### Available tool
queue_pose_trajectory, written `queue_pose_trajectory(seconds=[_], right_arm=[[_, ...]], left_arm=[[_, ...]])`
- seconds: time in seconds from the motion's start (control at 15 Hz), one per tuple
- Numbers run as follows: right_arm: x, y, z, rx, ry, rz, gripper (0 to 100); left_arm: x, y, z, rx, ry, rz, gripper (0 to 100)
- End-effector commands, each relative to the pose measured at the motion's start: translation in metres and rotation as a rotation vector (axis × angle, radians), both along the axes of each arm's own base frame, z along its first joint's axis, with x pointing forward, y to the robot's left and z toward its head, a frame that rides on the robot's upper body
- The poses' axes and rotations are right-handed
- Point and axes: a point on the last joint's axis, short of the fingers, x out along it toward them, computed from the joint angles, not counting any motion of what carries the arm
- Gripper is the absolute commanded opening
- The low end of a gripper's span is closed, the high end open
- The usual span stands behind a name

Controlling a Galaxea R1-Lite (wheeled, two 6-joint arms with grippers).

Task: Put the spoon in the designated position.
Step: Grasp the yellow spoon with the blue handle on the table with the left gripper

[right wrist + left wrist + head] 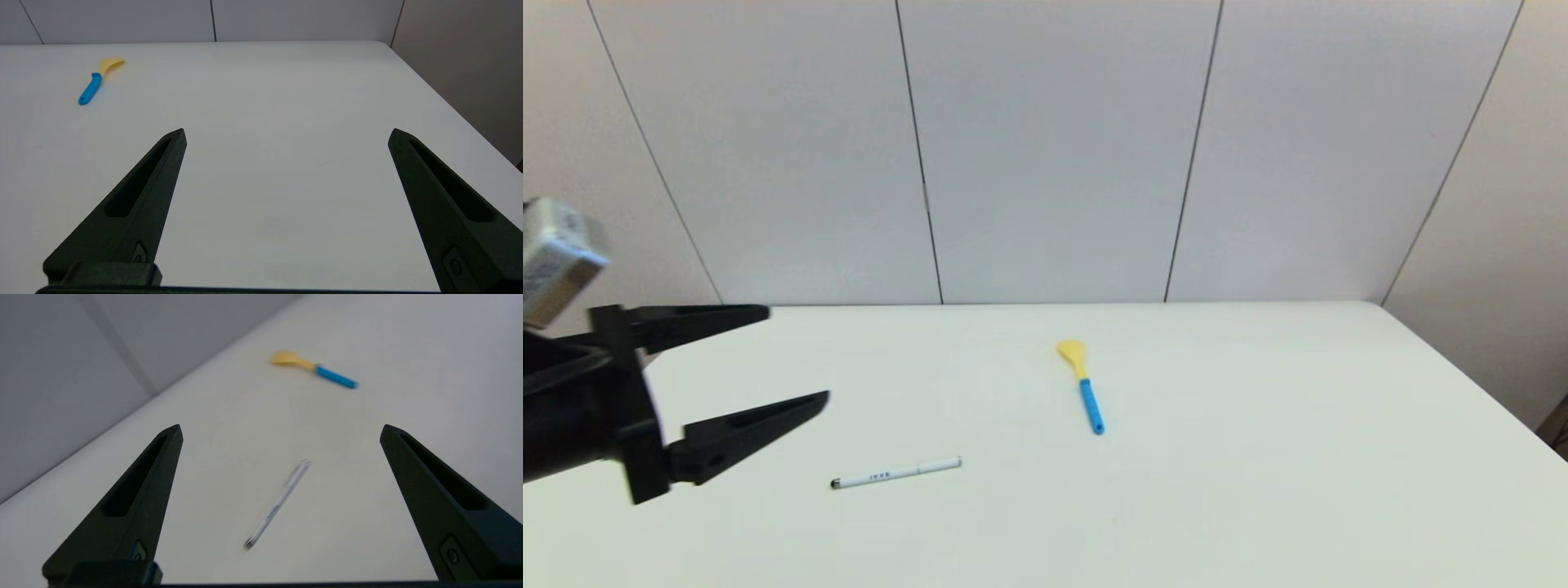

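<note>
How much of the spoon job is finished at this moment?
Nothing looks done: the spoon lies untouched on the table, apart from the white pen. In hand: the left tool hangs open over the table's left side, nearer the pen. The right tool is open, away from it. Grasping and placing remain.

The light was bright and soft and looked the same all over the white counter [1258, 457]. Shadows were very faint; only a thin one lay under the spoon [1083, 384] and the pen [896, 473]. No glare showed. In the left wrist view the spoon [312, 368] and pen [278, 503] looked smeared and fuzzy. The right wrist view was clearer. The left hand [799, 355] looked a bit soft at its near edge.
</note>
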Motion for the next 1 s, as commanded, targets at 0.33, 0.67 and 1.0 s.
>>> queue_pose_trajectory(seconds=[0.33, 0.67, 1.0], right_arm=[[0.0, 0.0, 0.0, 0.0, 0.001, 0.0, 100], [0.0, 0.0, 0.0, 0.0, 0.001, 0.001, 100], [0.0, 0.0, 0.0, 0.0, 0.001, 0.0, 100]], left_arm=[[0.109, -0.147, -0.067, 0.095, 0.307, -0.19, 100], [0.149, -0.201, -0.108, 0.036, 0.387, 0.067, 100], [0.159, -0.238, -0.121, 0.075, 0.407, 0.347, 100]])
